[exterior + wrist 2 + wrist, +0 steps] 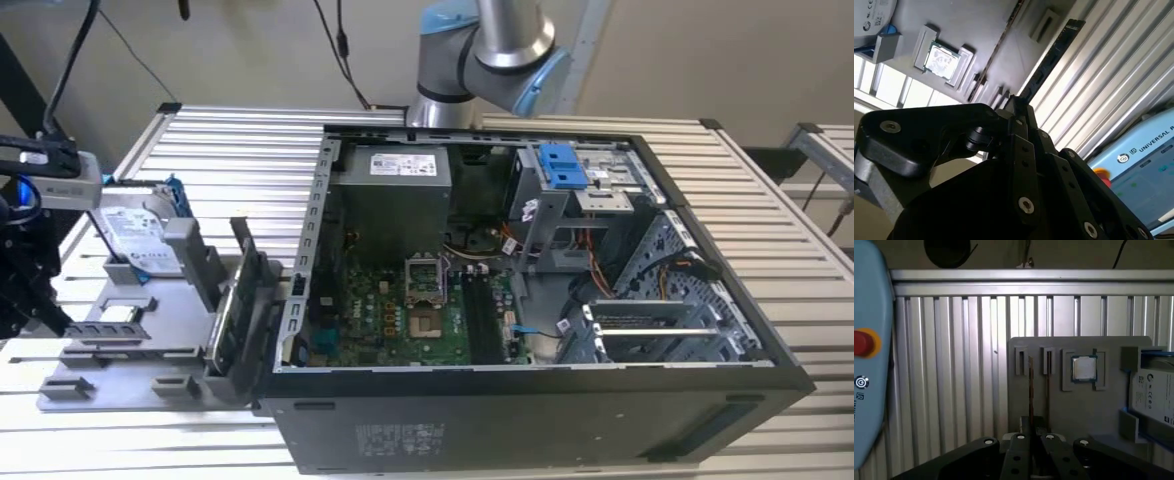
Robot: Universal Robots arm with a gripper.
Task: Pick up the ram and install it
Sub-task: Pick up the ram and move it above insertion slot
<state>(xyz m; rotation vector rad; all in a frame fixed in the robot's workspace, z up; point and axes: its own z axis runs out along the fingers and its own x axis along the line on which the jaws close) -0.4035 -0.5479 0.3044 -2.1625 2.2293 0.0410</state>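
In both wrist views my gripper is shut on the ram, a thin dark stick standing on edge at the grey tray. The ram runs straight out from between the fingertips toward the tray's end supports. Whether it has lifted out of its slot I cannot tell. A second thin stick stands parallel beside it, on the side toward the processor chip. In the exterior view the open computer case lies in the middle with its green motherboard exposed.
A silver hard drive in a blue bracket lies at one end of the tray. Tall dark upright cards stand between the tray and the case. The arm's blue and grey base rises behind the case. A pendant with a red button sits on the ribbed table.
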